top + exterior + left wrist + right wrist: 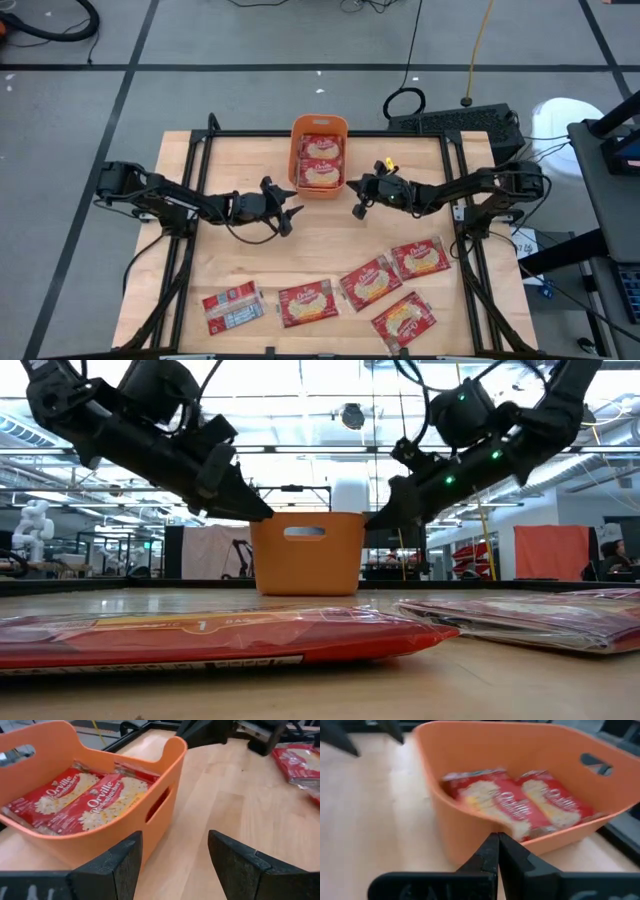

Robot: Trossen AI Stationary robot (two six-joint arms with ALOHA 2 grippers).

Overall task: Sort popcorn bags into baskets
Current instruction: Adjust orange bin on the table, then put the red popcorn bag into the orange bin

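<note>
So here's the table: the orange basket [319, 128] sits at the far edge of the wooden table [320, 250], right in the middle, and there are two popcorn bags [80, 802] lying side by side in it, label side up. Both arms are moving, one on either side of it.

The left gripper [287, 215] hangs just off the basket's near-left corner with its fingers [112, 870] spread wide and nothing between them, just bare wood and the side of the bin. The right gripper [358, 203] is just beside the basket's right side, pinched fully together, also carrying nothing.

Five more bags are lying along the near edge of the table, well away from the basket. The leftmost bag [232, 306] shows its grey-blue printed side; next to it there's one [308, 305] with the yellow label up, then a cluster of three [395, 285] toward the right that are touching or slightly overlapping each other.
</note>
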